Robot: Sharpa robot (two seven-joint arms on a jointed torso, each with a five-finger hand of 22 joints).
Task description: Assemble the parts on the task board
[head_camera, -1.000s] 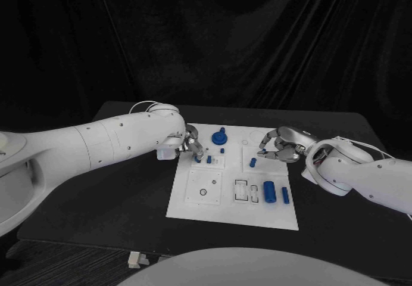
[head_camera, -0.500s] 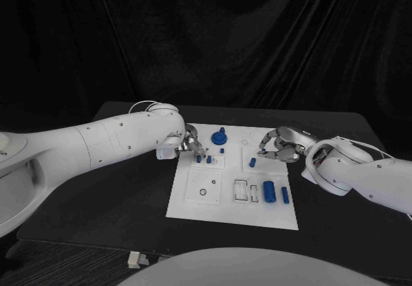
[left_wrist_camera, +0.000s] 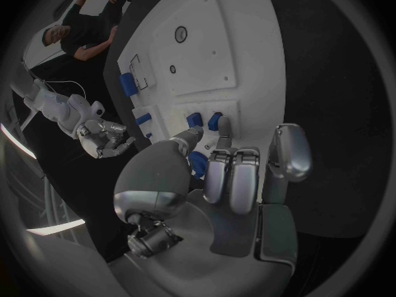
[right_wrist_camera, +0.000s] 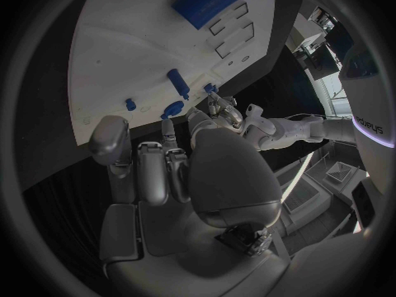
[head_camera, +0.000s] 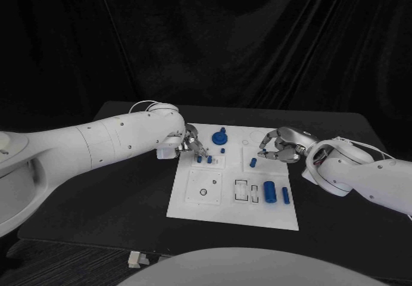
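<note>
White task board (head_camera: 193, 205) lies flat in the middle of the black table (head_camera: 112, 202), between the two arms. You have blue parts on it: a round knobbed piece (head_camera: 219, 138) near the far edge, two short pegs (head_camera: 204, 159) standing side by side at the left, one small peg (head_camera: 253, 162) right of centre, and a thick cylinder (head_camera: 270, 192) with a slimmer pin (head_camera: 285, 195) just beside it near the right edge.

Your left robot hand (head_camera: 184, 145) sits over the board's far left corner, fingertips close above the two pegs. In the left wrist view the fingers (left_wrist_camera: 233, 178) are curled downward toward those pegs (left_wrist_camera: 204, 120); whether they touch or pinch anything, you cannot tell.

Your right robot hand (head_camera: 281, 146) hovers at the board's right edge, near the small peg. Its fingers are curled inward toward the thumb; the right wrist view shows the fingers (right_wrist_camera: 157, 171) bent with nothing plainly between them.
</note>
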